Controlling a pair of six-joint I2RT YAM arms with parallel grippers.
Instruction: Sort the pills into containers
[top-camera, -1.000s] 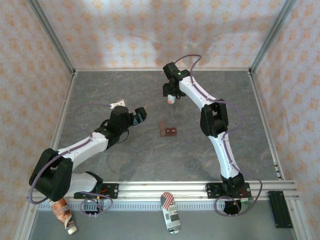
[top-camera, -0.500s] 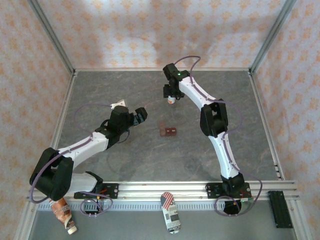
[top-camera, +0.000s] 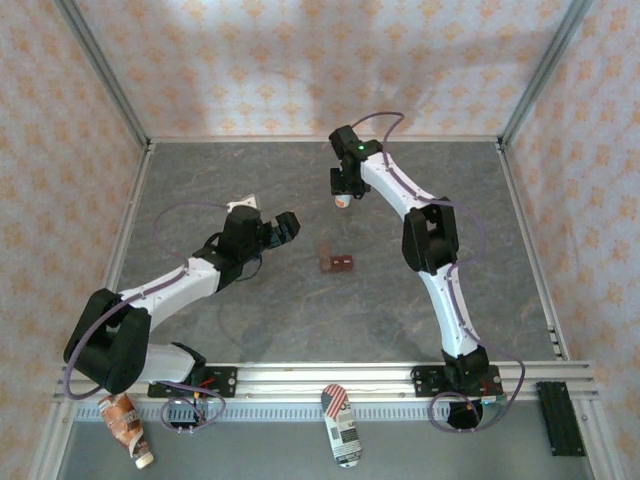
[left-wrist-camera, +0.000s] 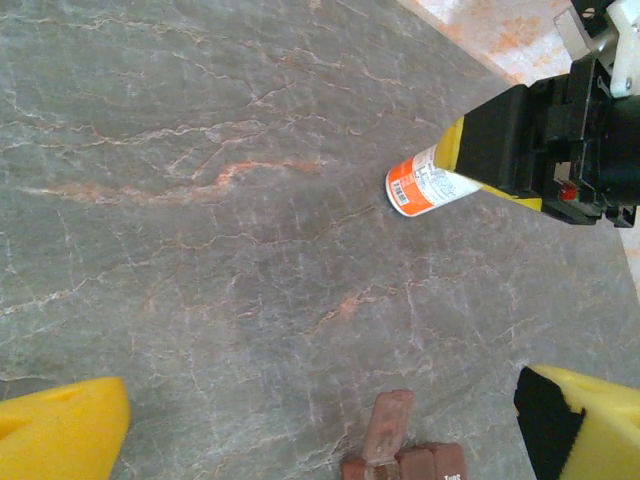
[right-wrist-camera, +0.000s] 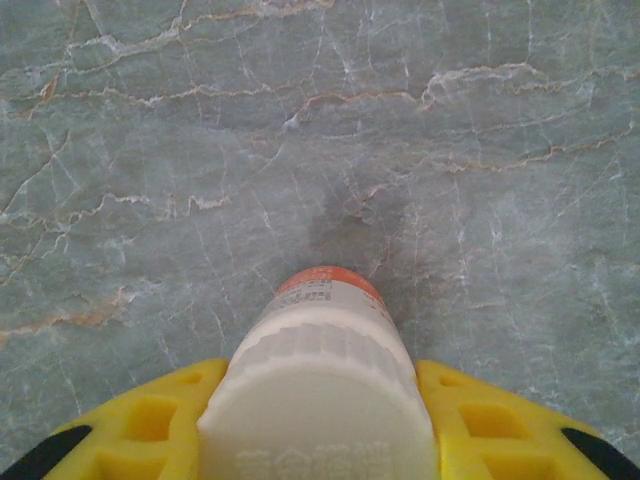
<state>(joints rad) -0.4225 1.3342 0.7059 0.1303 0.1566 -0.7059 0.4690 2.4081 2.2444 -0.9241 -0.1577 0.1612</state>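
The right arm (top-camera: 440, 290) rises from its base, bends at a dark elbow, and reaches far across the table (top-camera: 480, 200) with its wrist turned down. The right gripper (right-wrist-camera: 320, 440) is clamped on the white bottle (right-wrist-camera: 322, 350). Its yellow fingers (right-wrist-camera: 160, 420) press against both sides of the ribbed cap, and the bottle's orange end points away from the wrist toward the table. I cannot tell whether that end touches the surface.

The left arm (top-camera: 170, 290) is sharply bent, with its forearm angled toward the middle of the table. The left gripper (left-wrist-camera: 322, 410) is spread wide with nothing between its fingers, one at each lower corner of its wrist view.

The containers (top-camera: 336, 263), a small red-brown strip, rest on the table just ahead of the left gripper and slightly to one side. They are nearer the bases than the right gripper and apart from the bottle. From the left wrist, the held bottle sits well ahead of the open fingers, up and to the right.

From above, the right gripper's fingers are hidden under its wrist housing, and only the bottle's lower end shows beneath. In the left wrist view the lower frame edge cuts off the containers, so the insides of the compartments cannot be made out. The bottle's label print is too small to read, and the raised lettering on its cap is blurred.
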